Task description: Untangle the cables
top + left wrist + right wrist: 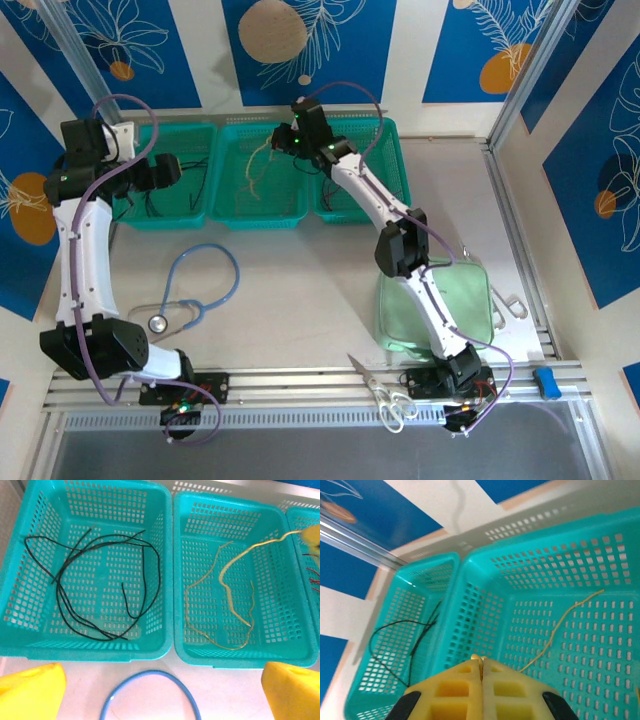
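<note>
The black cables (92, 585) lie looped in the left basket (20, 595). The red cables (314, 577) show in the right basket (299, 530), and the tan cable (226, 587) trails across the middle basket (280, 555), one end lifted and pinched between the closed fingers of the right hand (481, 661). The baskets stand in a row at the far edge of the surface (300, 290), where the left hand (168, 170) hovers spread wide by the left basket, and a light-blue stethoscope tube (150, 675) lies nearer.

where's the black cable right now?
Left wrist view: the black cable lies loose on the floor of the left basket, beside the middle basket that holds the yellow cable.
</note>
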Available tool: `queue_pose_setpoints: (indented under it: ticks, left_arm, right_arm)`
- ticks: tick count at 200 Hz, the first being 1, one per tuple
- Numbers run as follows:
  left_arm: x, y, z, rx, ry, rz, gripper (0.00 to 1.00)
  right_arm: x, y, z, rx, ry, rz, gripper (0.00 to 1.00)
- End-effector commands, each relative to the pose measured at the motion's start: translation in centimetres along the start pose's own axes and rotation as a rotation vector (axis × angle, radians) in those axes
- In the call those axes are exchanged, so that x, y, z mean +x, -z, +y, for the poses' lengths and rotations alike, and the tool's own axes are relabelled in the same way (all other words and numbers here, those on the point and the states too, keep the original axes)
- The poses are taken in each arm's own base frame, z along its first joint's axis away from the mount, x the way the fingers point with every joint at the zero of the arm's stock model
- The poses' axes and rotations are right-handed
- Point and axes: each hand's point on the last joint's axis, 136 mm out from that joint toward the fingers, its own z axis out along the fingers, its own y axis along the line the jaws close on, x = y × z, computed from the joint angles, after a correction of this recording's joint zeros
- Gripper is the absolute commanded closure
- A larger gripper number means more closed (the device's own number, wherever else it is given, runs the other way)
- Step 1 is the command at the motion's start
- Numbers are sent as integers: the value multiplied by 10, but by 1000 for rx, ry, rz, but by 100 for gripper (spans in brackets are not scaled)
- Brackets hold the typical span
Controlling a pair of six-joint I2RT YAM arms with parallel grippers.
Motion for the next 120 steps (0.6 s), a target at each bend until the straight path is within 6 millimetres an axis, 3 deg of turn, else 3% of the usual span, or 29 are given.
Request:
queue_pose_setpoints:
  ticks: [1,29,48,67,120]
  left_arm:
    - [11,7,-6,45,69,29,1]
    - [19,2,-10,72,103,-7,1]
    - [21,2,-12,85,121,-28,1]
    - [20,4,-13,89,130,-42,1]
    - [37,10,-23,136,136,-35,1]
  right_arm:
    - [7,-8,-7,7,-24,20,100]
    - [27,-17,-21,40,-21,68,100]
    - [37,-16,-21,56,6,100,68]
    - [40,-8,-12,68,65,113,44]
    - [14,34,25,99,199,43,13]
